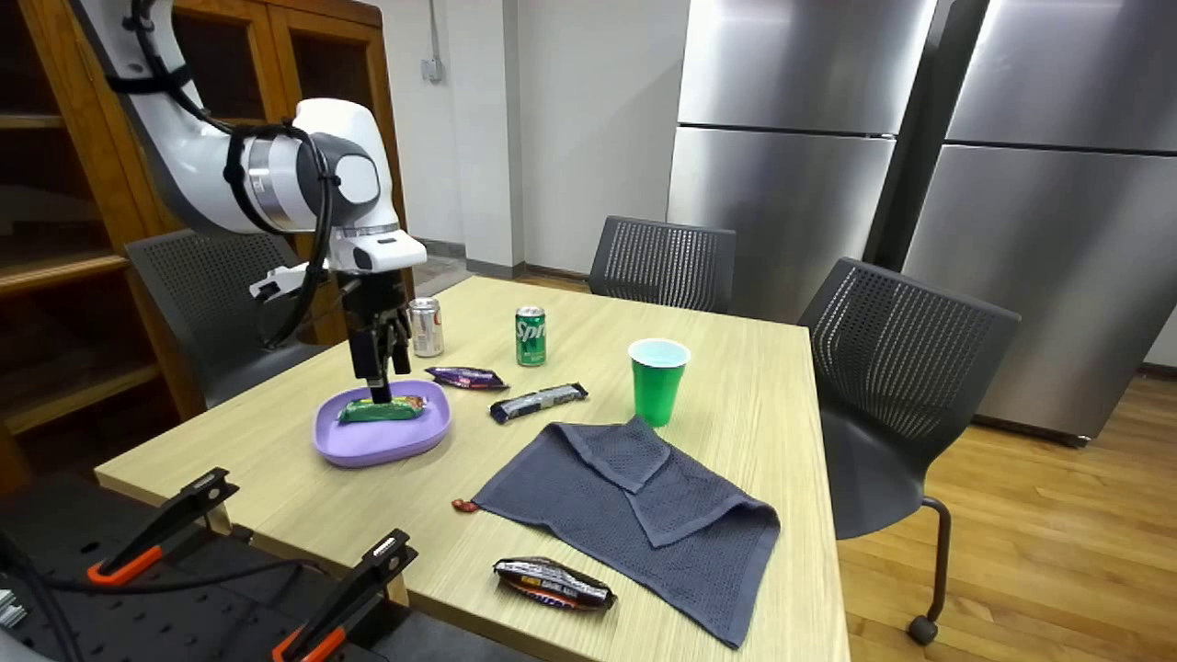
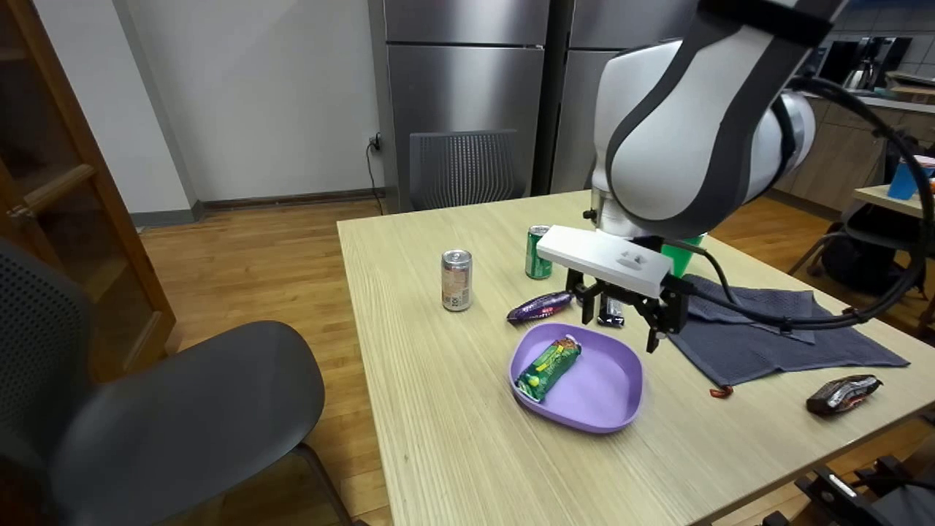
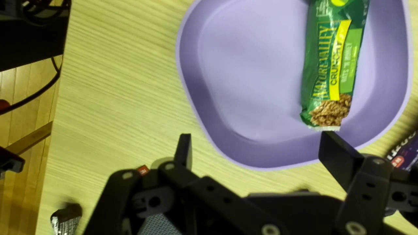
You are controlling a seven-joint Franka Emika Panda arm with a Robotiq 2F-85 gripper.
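Orange-handled clamps sit at the near edge of the table; rightward, the green granola bar lies inside the purple bowl, so that placement looks done. Just above, the gripper hangs spread wide, holding nothing. Further right, a purple-wrapped bar, a silver-and-black bar and a dark-wrapped bar lie outside the bowl, perhaps what is left.

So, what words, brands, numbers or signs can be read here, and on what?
"NATURE VALLEY": green bar
"CRUNCHY": green bar
"OATS 'N HONEY": green bar
"Spri", the rest out of sight: green can
Too small or blurred: purple wrapper, silver can, silver wrapper, dark wrapper, red scrap
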